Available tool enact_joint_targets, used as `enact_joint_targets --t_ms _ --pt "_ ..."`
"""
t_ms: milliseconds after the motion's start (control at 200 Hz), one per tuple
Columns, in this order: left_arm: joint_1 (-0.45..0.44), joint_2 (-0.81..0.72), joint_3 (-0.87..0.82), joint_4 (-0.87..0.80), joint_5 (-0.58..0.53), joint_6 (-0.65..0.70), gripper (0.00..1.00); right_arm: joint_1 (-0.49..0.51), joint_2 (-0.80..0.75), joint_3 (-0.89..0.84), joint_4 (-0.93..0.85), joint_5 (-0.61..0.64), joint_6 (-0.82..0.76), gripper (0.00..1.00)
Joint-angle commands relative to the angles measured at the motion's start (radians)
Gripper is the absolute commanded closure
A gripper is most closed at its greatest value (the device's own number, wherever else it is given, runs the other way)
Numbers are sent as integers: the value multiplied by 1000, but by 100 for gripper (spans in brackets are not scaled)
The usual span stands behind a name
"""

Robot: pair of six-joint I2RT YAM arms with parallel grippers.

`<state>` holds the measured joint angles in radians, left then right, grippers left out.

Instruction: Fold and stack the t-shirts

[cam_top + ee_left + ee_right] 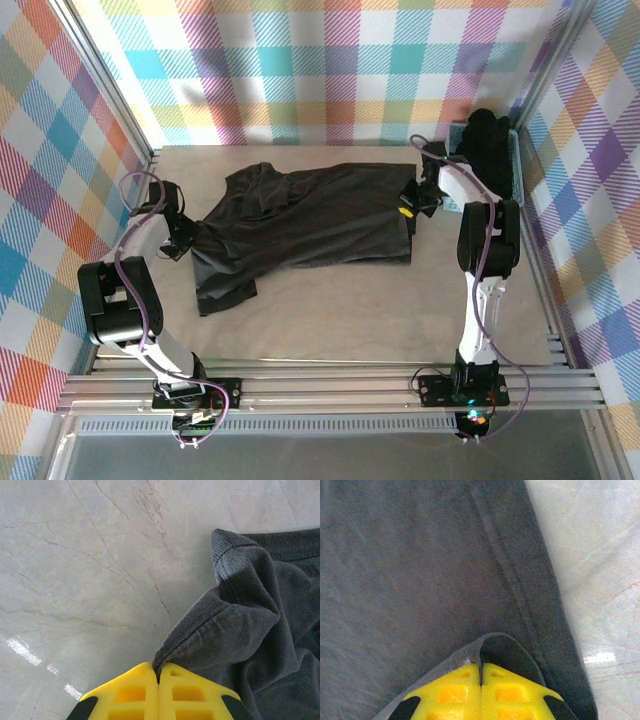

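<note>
The shirt [320, 215] lies on the bench [330, 320] with its long axis running between my arms, left pincer [159, 674] clamped on its left edge, right pincer [480, 667] clamped on its right hem.

The left arm [112, 303] and right arm [487, 240] are showing black joints and white tubes. Purple cables [120, 250] are looping along them. Yellow fingers [131, 694] are showing square holes at six o'clock. Something green [473, 421], maybe a light, is glowing.
</note>
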<state>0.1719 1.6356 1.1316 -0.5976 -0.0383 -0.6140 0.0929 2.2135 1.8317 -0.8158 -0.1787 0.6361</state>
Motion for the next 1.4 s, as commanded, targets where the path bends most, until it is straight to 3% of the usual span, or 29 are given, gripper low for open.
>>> enact_joint_targets --t_ms 0,85,200,415,610,1400 --pt "1 14 30 -11 -15 -13 100 5 8 45 -47 22 -1 72" --pt "1 11 33 -16 -10 -13 100 5 -64 1 -59 80 4 57" --pt "0 3 30 -18 -1 -12 100 6 -221 -165 -17 150 67 49" --pt "0 -5 18 -12 9 -12 100 46 -424 -529 130 25 259 64" --pt "0 -5 6 -6 17 -11 100 71 -434 -656 211 -17 351 72" --pt "0 0 14 -2 36 -6 100 42 -333 -656 288 -18 367 72"
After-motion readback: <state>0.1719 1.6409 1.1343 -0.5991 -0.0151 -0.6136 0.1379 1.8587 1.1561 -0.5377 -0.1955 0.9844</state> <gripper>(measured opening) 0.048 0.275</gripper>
